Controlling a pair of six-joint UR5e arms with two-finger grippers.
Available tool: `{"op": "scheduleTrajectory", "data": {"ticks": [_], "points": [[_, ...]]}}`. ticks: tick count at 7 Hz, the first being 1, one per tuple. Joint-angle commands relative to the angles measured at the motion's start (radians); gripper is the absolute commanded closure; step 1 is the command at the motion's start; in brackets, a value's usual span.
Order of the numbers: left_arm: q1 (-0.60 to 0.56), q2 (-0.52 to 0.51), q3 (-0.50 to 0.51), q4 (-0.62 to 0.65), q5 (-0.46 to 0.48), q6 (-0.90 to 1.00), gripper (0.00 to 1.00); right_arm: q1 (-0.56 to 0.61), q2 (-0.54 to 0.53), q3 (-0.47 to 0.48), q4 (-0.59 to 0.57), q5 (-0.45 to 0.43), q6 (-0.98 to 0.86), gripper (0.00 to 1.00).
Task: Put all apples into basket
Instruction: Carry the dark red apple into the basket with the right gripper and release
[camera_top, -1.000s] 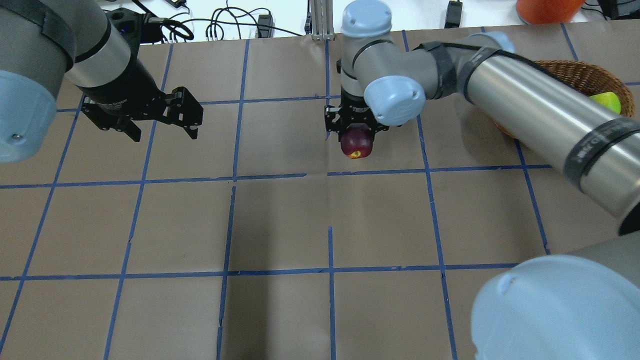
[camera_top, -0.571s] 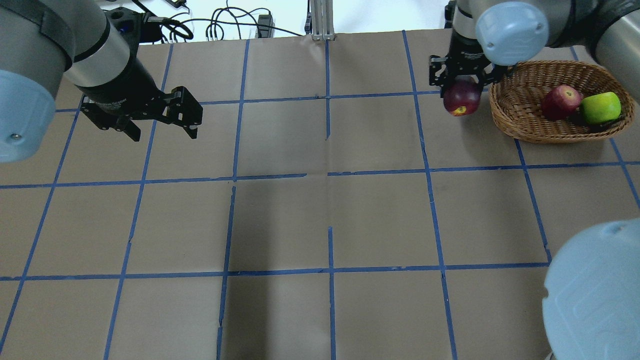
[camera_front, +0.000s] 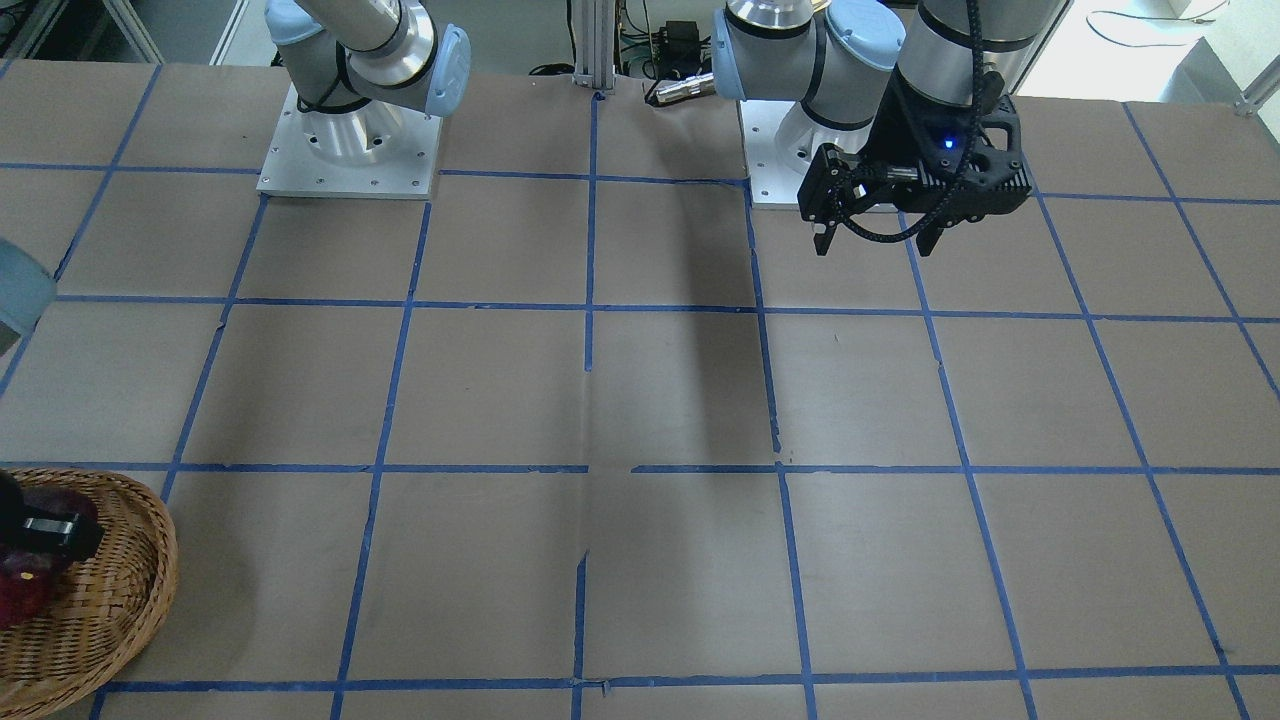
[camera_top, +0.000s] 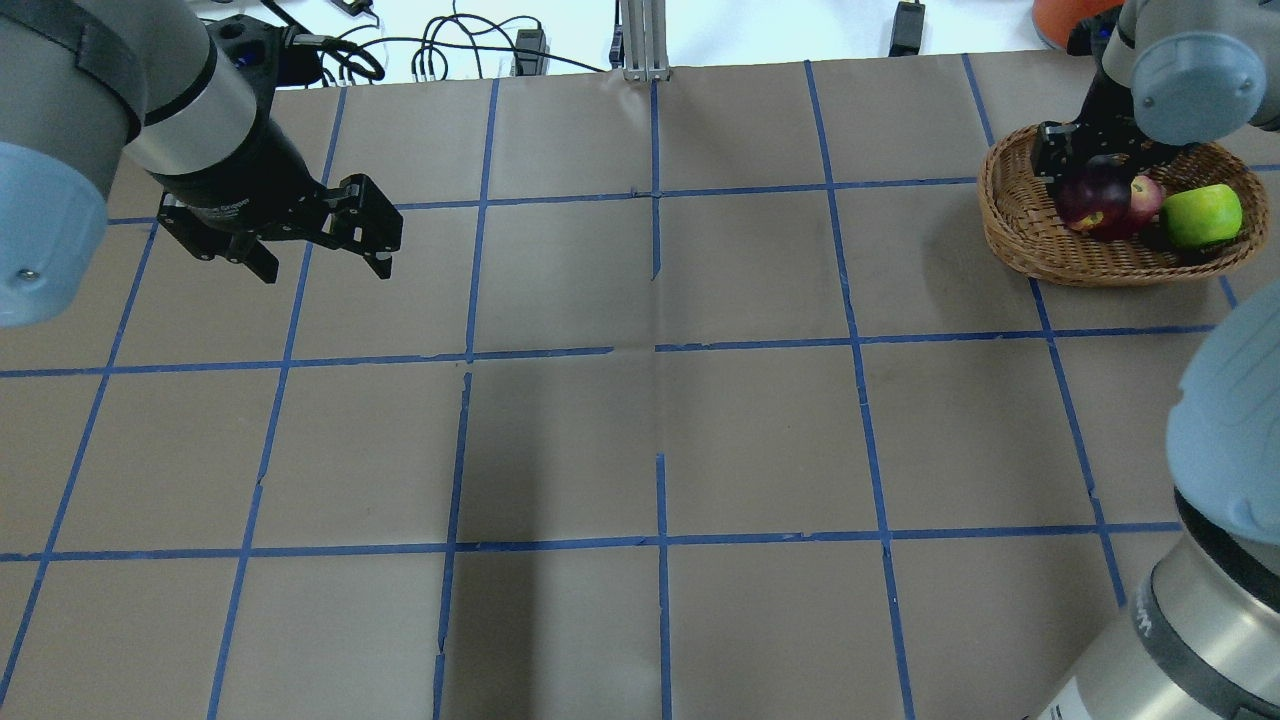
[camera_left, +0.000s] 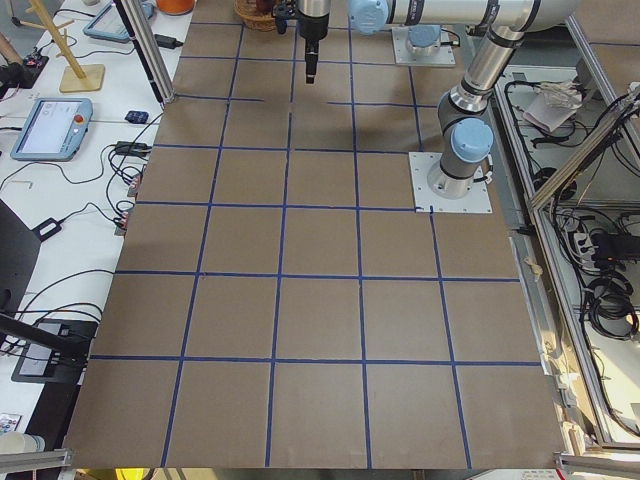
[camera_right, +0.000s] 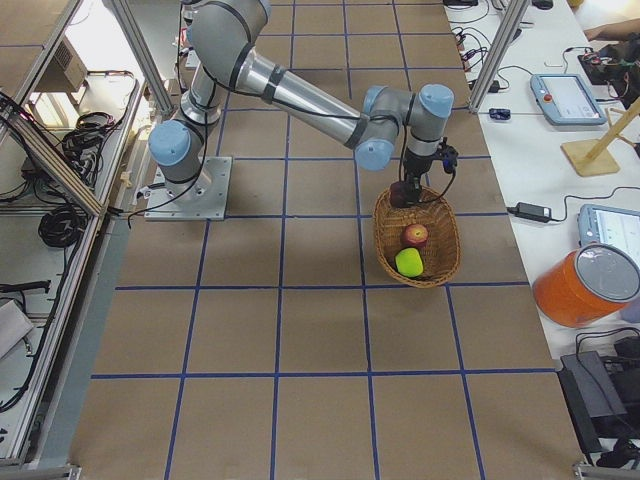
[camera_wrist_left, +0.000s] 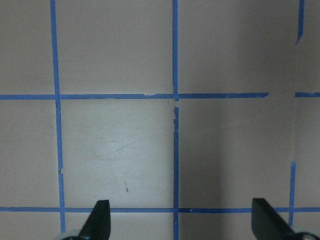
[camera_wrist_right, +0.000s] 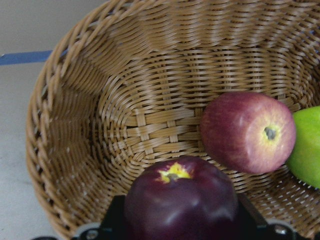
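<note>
The wicker basket (camera_top: 1020, 240) stands at the far right of the table. The red apple (camera_top: 1147, 193) and the lime green apple (camera_top: 1200, 215) lie inside it. My right gripper (camera_top: 1088, 185) is shut on the dark maroon apple (camera_top: 1090, 202) and holds it over the basket's left part. The right wrist view shows the maroon apple (camera_wrist_right: 180, 200) between the fingers, above the basket's weave (camera_wrist_right: 100, 125), with the red apple (camera_wrist_right: 247, 131) and the green apple (camera_wrist_right: 307, 147) beside it. My left gripper (camera_top: 325, 270) is open and empty above the table's far left.
An orange container (camera_right: 585, 285) stands off the table beyond the basket. Cables and a metal post (camera_top: 640, 40) lie along the far edge. Blue tape lines grid the brown table (camera_top: 660, 420).
My right gripper has carried the maroon apple from the table's middle rightward to over the basket. The left arm has not moved.
</note>
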Motion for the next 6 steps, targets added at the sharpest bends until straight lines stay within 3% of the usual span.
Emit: {"op": "scheduleTrajectory", "data": {"ticks": [1, 2, 3, 5, 6], "points": [[0.004, -0.001, 0.001, 0.000, 0.002, 0.007, 0.00, -0.018, 0.047, -0.010, -0.051, 0.001, -0.025, 0.52], [0.004, -0.002, 0.003, 0.000, 0.000, 0.001, 0.00, -0.018, 0.045, -0.013, -0.049, 0.015, -0.024, 0.01], [0.006, -0.002, 0.010, 0.000, -0.001, 0.005, 0.00, -0.016, 0.033, -0.014, -0.039, 0.042, -0.018, 0.00], [0.004, -0.002, 0.012, 0.000, -0.004, 0.004, 0.00, -0.004, -0.057, -0.013, 0.091, 0.050, -0.015, 0.00], [0.004, -0.001, 0.012, -0.002, -0.004, 0.004, 0.00, 0.005, -0.121, -0.010, 0.186, 0.129, -0.013, 0.00]]}}
